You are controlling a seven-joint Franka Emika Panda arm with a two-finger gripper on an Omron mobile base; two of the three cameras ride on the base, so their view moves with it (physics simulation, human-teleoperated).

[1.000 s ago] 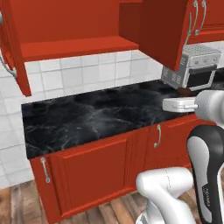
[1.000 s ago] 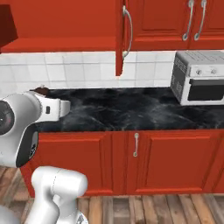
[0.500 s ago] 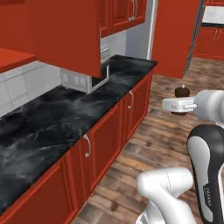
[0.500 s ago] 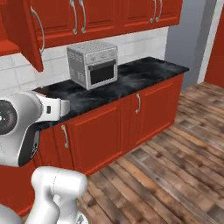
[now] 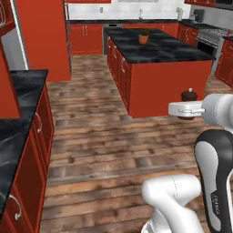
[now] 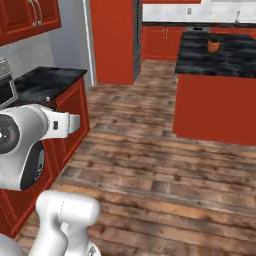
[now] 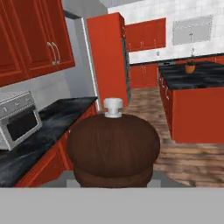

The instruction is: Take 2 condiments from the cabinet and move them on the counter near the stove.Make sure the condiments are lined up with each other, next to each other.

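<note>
Jaws: clamped on brown shaker [image 7: 113,151], carried upright; stove [image 5: 210,36] far ahead. Advice: hold it level and secure during transit.

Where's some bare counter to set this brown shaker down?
The island top is mostly bare in front of the potted plant. The black counter is free between the toaster oven and its end. The gripper holds the brown shaker.
</note>
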